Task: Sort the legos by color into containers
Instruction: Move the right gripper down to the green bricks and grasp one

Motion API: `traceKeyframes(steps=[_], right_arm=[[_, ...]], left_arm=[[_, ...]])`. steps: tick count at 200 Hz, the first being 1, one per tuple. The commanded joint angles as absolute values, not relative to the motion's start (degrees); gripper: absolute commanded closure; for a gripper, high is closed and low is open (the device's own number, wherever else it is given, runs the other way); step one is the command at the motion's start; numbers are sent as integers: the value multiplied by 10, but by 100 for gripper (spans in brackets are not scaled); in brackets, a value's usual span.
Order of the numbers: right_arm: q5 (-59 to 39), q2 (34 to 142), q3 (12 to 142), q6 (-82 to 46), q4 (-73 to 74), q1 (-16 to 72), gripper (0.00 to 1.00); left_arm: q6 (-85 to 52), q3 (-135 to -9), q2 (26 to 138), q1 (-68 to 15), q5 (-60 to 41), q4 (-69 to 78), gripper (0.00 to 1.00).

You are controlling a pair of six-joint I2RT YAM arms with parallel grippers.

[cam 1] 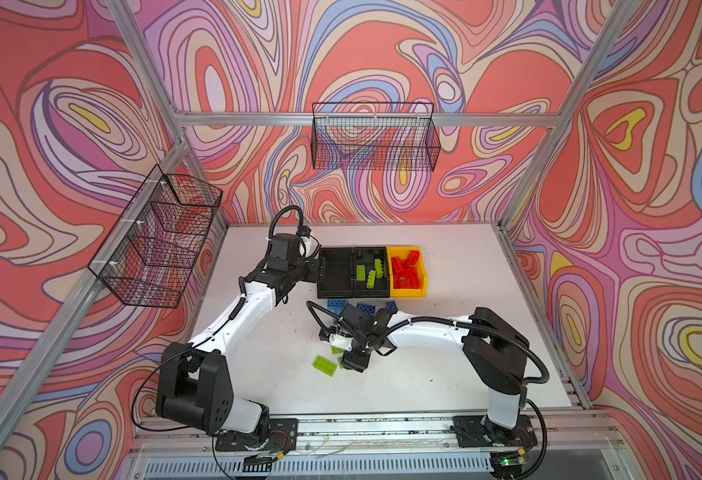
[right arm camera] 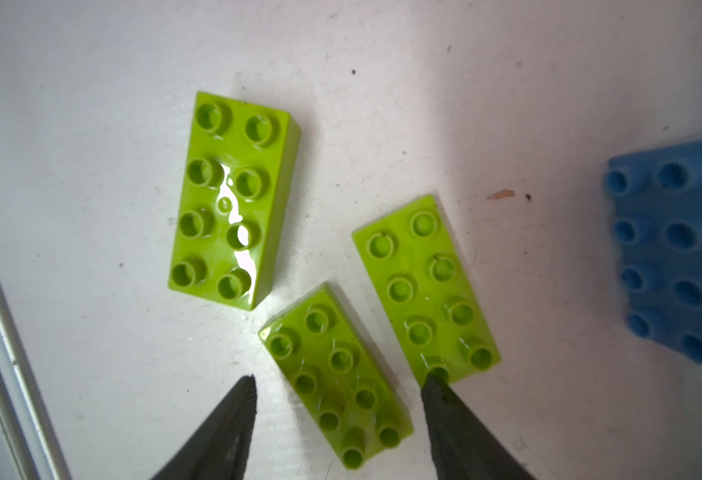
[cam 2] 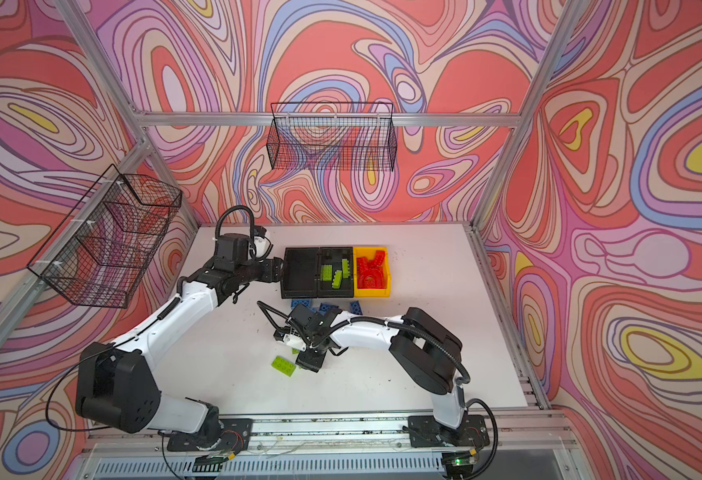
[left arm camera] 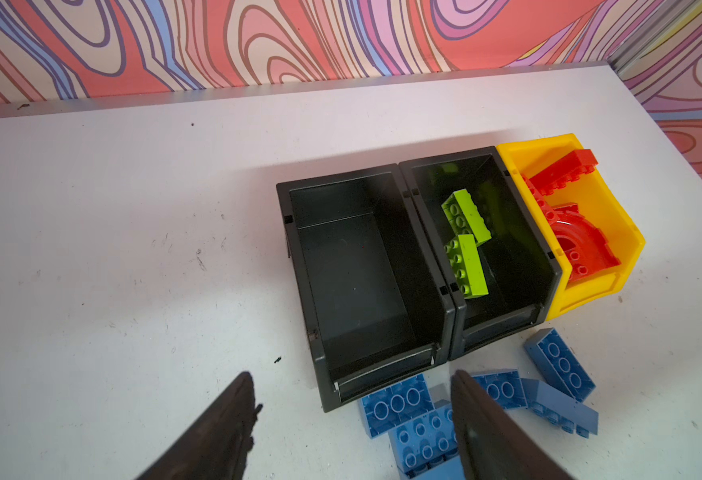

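Observation:
Three containers stand in a row: an empty black bin (cam 1: 334,286), a black bin (cam 1: 372,291) holding lime green legos (left arm camera: 465,220), and a yellow bin (cam 1: 409,293) holding red legos (left arm camera: 561,174). Several blue legos (cam 1: 334,305) lie in front of the bins. My left gripper (left arm camera: 353,376) is open and empty, hovering beside the empty bin's left end (cam 1: 317,270). My right gripper (right arm camera: 341,378) is open, its fingers straddling one green lego (right arm camera: 336,374) on the table. Two more green legos (right arm camera: 232,199) (right arm camera: 428,286) lie beside it; one shows in both top views (cam 1: 325,365).
A blue lego (right arm camera: 673,249) lies close to my right gripper. Two black wire baskets hang on the walls, at the left (cam 1: 158,241) and at the back (cam 1: 376,137). The metal rail (cam 1: 341,428) runs along the table's front edge.

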State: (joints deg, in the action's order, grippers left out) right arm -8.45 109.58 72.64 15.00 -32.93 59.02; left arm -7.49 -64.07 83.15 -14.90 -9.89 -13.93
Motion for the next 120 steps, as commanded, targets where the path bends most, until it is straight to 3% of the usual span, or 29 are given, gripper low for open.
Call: traceKeyframes(steps=[1, 64, 120], right_arm=[[-93, 1112, 713, 161, -320, 598, 32], [-84, 1114, 685, 149, -316, 614, 35], [-65, 1119, 685, 129, -304, 617, 60]], left_arm=[[-69, -655, 829, -144, -99, -147, 23], [-69, -654, 827, -144, -97, -147, 23], [-68, -654, 825, -144, -95, -147, 23]])
